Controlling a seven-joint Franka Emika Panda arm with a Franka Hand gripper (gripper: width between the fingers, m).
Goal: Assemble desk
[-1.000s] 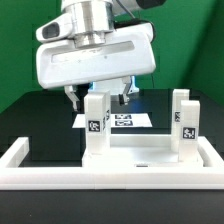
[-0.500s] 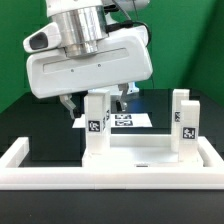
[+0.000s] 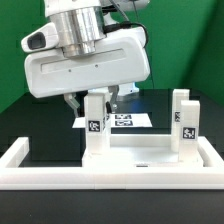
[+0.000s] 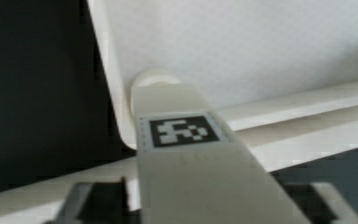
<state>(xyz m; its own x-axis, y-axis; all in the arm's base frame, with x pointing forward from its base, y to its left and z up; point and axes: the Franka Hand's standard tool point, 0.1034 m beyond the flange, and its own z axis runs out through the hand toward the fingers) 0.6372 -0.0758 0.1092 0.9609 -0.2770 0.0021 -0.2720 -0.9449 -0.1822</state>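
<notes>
Where gripper point(image 3: 96, 98) straddles it, white tagged leg point(image 3: 95, 128) upright.

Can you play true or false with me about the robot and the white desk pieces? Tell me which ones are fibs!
1. Three legs stand upright on the tabletop. True: one leg is under the gripper, and two more are toward the exterior view's right.
2. The gripper is over the two legs on the right. False: it is at the first leg, with a finger on each side.
3. The legs carry black-and-white tags. True.
4. The table is bright red. False: it is black.
5. The marker board lies flat behind the legs. True.
6. One leg has fallen over. False: all three stand upright.
</notes>
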